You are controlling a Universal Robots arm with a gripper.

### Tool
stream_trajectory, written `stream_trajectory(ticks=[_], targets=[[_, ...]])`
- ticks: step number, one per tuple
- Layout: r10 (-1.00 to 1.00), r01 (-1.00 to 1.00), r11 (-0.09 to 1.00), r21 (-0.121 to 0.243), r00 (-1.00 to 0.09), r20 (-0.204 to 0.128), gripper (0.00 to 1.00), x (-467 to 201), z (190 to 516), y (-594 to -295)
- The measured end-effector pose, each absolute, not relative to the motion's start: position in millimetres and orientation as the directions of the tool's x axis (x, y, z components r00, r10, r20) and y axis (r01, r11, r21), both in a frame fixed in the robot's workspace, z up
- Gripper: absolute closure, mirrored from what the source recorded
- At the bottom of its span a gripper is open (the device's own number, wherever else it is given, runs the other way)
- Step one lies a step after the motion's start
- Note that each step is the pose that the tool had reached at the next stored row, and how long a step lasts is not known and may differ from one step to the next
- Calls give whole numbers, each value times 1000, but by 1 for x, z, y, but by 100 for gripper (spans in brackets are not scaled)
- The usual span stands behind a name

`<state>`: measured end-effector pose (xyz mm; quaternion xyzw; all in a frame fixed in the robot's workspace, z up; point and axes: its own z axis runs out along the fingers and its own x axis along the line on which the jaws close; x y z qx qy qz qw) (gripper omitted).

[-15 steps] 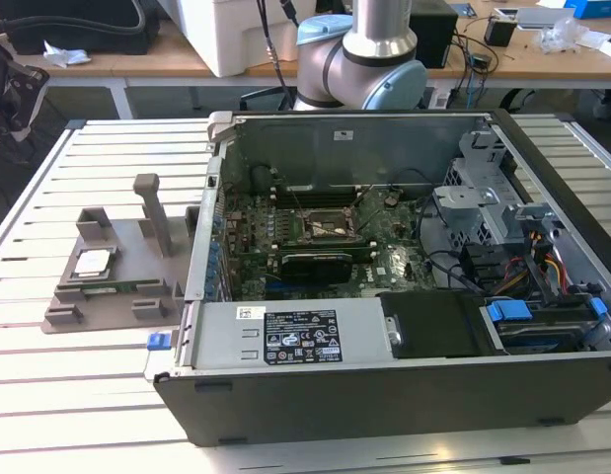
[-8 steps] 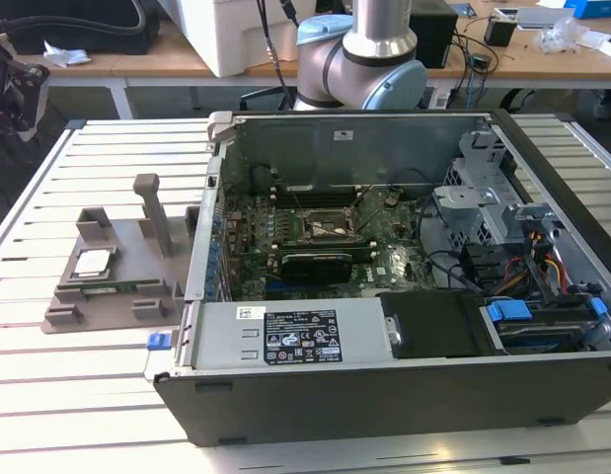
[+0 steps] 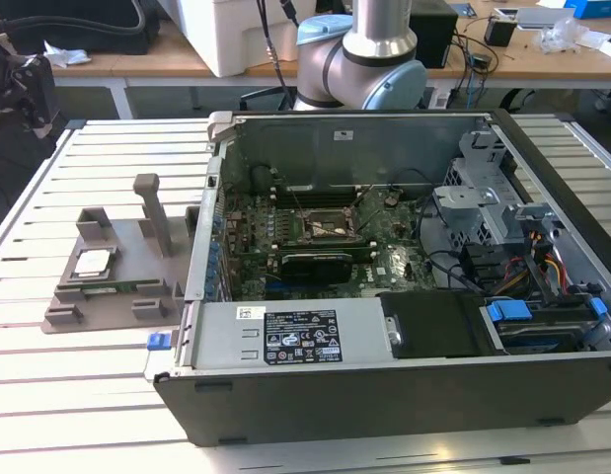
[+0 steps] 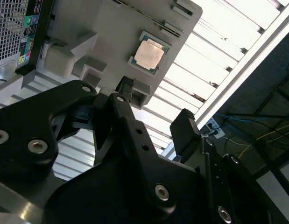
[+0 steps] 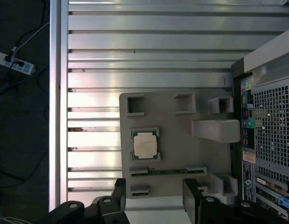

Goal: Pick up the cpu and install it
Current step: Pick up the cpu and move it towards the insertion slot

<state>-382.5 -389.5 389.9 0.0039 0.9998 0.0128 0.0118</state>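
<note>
The cpu [image 3: 93, 263], a small silver square with a green rim, lies flat in a recess of the grey holder block [image 3: 122, 281] at the exterior view's left. Both wrist views look down on the cpu [image 5: 145, 144] [image 4: 149, 54] in the holder block [image 5: 181, 154] [image 4: 102, 32]. My gripper [image 5: 156, 196] [image 4: 154, 105] hangs well above the block, open, with nothing between its black fingers [image 5: 120, 191]. The cpu is a little off the gap between them. The black socket frame [image 3: 325, 230] sits on the motherboard inside the open computer case [image 3: 404, 395].
The holder block has an upright post [image 3: 152, 212] and several raised blocks. It stands beside the case's rear panel [image 5: 270, 121] on a slatted metal table [image 3: 78, 395]. The table edge [image 5: 54, 102] runs nearby, with a power strip [image 5: 13, 63] on the floor beyond.
</note>
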Motion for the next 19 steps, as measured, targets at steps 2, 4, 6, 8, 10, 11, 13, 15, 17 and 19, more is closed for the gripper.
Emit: stream_trajectory(ticks=[2, 4, 6, 8, 10, 11, 13, 15, 17, 19], targets=[[-29, -29, 1000, -4, -999, -24, 40, -382, 390, -389], [-49, -49, 999, -4, -999, -24, 40, -382, 390, -389], [-49, -49, 999, -4, -999, -23, 40, -382, 388, -389], [-49, -49, 999, -4, -999, -23, 40, -382, 385, -389], [-49, -49, 999, -4, -999, -23, 40, -382, 383, -389], [-49, -49, 999, -4, -999, -23, 40, -382, 382, -389], [-49, -49, 999, -4, -999, -23, 40, -382, 380, -389], [-49, -49, 999, -4, -999, -23, 40, -382, 378, -389], [-49, -49, 999, -4, -999, -23, 40, -382, 377, -389], [-49, -49, 999, -4, -999, -23, 40, -382, 376, -389]])
